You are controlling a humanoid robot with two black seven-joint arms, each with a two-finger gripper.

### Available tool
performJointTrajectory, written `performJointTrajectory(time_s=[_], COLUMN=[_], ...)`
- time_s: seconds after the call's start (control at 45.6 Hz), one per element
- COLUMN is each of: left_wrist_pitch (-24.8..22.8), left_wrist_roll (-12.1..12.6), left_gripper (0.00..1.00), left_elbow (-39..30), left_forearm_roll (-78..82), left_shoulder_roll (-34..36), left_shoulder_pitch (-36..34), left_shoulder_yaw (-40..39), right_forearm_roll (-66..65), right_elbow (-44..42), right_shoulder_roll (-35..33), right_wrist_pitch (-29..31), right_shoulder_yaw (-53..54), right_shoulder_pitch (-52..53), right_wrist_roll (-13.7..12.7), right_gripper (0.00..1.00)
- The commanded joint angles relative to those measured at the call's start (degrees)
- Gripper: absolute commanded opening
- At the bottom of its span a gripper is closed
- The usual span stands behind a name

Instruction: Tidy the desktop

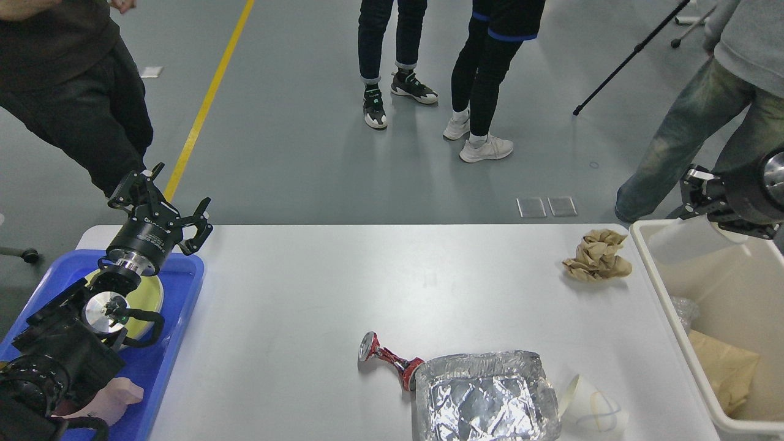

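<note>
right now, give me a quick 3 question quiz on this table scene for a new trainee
1. True or false: the crushed red can lies inside the blue tray.
2. Which piece of rubbish on the desktop is nearest the beige bin? A) crumpled brown paper B) foil container C) crushed red can
3. Fill in: the left gripper hovers over the far end of the blue ____.

Key: 1 false, it lies on the desktop beside the foil container; 2 A; 3 tray.

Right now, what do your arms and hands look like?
Both arms are black. The left hand has two black jointed fingers on a round black wrist with a silver ring, small white lettering and a thin black cable. The right hand is dark with a shiny silver joint.
</note>
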Motion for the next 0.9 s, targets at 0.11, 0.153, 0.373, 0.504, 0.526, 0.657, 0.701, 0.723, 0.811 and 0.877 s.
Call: performJointTrajectory(time_s=[0.11,0.153,0.373,0.504,0.526,0.657,0.701,0.723,0.811,0.877], left_wrist_pitch=[0.00,0.00,0.00,0.00,0.00,0.00,0.00,0.00,0.00,0.00], left_wrist_roll=[0.00,0.00,0.00,0.00,0.00,0.00,0.00,0.00,0.00,0.00], left_gripper=[0.96,0.96,0.96,0.96,0.96,0.96,0.96,0.96,0.96,0.96], left_elbow=[0.00,0.00,0.00,0.00,0.00,0.00,0.00,0.00,0.00,0.00], left_forearm_roll=[0.03,0.03,0.03,0.03,0.03,0.03,0.03,0.03,0.03,0.03], left_shoulder_roll=[0.00,0.00,0.00,0.00,0.00,0.00,0.00,0.00,0.00,0.00], left_shoulder_pitch=[0.08,0.08,-0.01,0.08,0.08,0.08,-0.01,-0.01,-0.01,0.08], left_shoulder_yaw=[0.04,0.04,0.04,0.04,0.04,0.04,0.04,0.04,0.04,0.04], right_forearm_roll=[0.28,0.37,0.46,0.46,0.46,0.54,0.63,0.63,0.72,0.72], right_elbow=[-0.09,-0.09,-0.44,-1.75,-2.54,-11.49,-15.45,-16.51,-19.33,-19.86], right_shoulder_roll=[-2.07,-2.07,-1.90,-1.72,-1.72,-1.28,-1.20,-1.19,-1.28,-1.63], right_wrist_pitch=[5.01,5.45,8.18,7.39,7.04,6.77,6.25,5.89,3.61,0.80], right_shoulder_yaw=[-0.17,-0.17,-0.96,-1.40,-1.40,-2.02,-1.31,-1.31,-1.13,-0.96], right_shoulder_pitch=[9.62,10.85,17.01,17.19,16.67,10.61,6.30,5.25,1.99,-0.99], right_wrist_roll=[0.00,0.01,0.00,0.00,0.00,0.00,0.00,0.00,0.00,0.00], right_gripper=[0.00,0.00,0.00,0.00,0.00,0.00,0.00,0.00,0.00,0.00])
